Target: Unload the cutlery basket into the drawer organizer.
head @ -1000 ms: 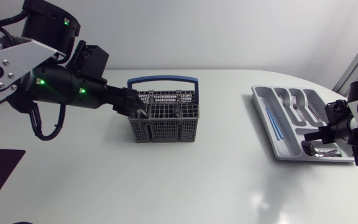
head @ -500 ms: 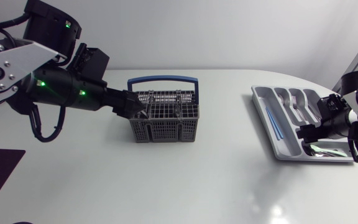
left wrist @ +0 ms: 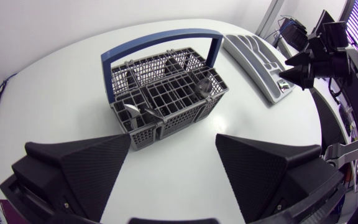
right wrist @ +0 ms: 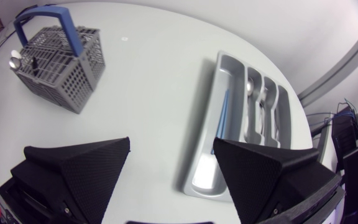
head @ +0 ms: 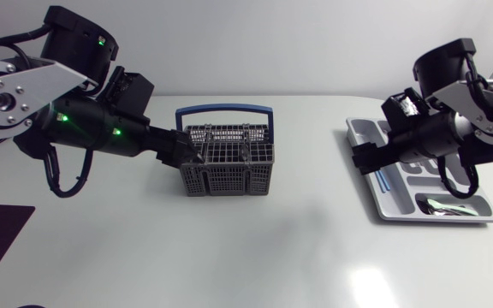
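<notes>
1. Cutlery basket (head: 227, 162): a grey plastic box with grid walls, divided into square cells. A blue arched handle (head: 224, 109) spans its length. It stands upright near the middle of the glossy white table (head: 272, 257).
2. Drawer organizer (head: 400, 195): a smooth silver-grey tray with rounded long compartments. It lies flat toward the table's right side, well apart from the basket.
3. Left gripper (head: 182, 152): its matte black wedges are spread wide and hold nothing. It sits at the basket's left end; whether it touches the basket cannot be told.
4. Right gripper (head: 362, 160): its fingers are likewise apart with nothing between them. It hangs over the organizer's left rim.
5. Bare table lies between basket and organizer and in front of both. The organizer sits close to the table's curved right edge.
6. The left wrist view shows the basket ahead of its fingers, with metal pieces (left wrist: 202, 86) standing in several cells.
7. The right wrist view shows a blue stick (right wrist: 221, 118) in the organizer's narrow compartment and metal cutlery (right wrist: 260, 99) in the compartments beside it. In the head view the right arm covers part of these.
8. The head and left wrist views show a shiny piece (head: 443, 205) in the cross compartment.
</notes>
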Robot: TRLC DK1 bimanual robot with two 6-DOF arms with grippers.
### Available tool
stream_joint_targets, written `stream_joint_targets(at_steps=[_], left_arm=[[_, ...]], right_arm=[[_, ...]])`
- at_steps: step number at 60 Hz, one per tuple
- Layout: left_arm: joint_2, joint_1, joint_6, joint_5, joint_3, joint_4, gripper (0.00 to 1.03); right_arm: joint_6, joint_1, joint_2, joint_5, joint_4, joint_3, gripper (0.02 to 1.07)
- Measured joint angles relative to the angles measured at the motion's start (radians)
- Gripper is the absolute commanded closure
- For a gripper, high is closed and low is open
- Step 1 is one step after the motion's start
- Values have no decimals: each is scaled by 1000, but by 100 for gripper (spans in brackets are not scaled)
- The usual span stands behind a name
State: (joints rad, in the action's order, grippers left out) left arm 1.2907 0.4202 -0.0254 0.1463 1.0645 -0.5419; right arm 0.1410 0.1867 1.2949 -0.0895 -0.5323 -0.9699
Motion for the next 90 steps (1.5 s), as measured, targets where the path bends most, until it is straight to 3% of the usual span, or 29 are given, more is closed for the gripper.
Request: stream_joint_targets(at_steps=[16, 19, 29, 47, 66, 81, 90], left_arm=[[4, -7, 26, 34, 0, -14, 10], [16, -23, 56, 58, 3, -61, 11], [27, -44, 161, 81, 3, -163, 11], [27, -79, 264, 93, 3, -169, 10], [27, -93, 300, 112, -15, -156, 10], [27, -101, 312, 119, -24, -135, 10], [27, -103, 314, 120, -28, -126, 10]], right_arm=[[-92, 182, 30, 113, -68, -139, 10], [-109, 206, 62, 137, -74, -177, 10], [-143, 256, 155, 186, -83, -250, 10], [-191, 290, 308, 274, -93, -354, 17], [-224, 343, 425, 289, -89, -451, 35], [-227, 355, 499, 296, -45, -471, 61], [-227, 358, 531, 296, -36, -497, 64]])
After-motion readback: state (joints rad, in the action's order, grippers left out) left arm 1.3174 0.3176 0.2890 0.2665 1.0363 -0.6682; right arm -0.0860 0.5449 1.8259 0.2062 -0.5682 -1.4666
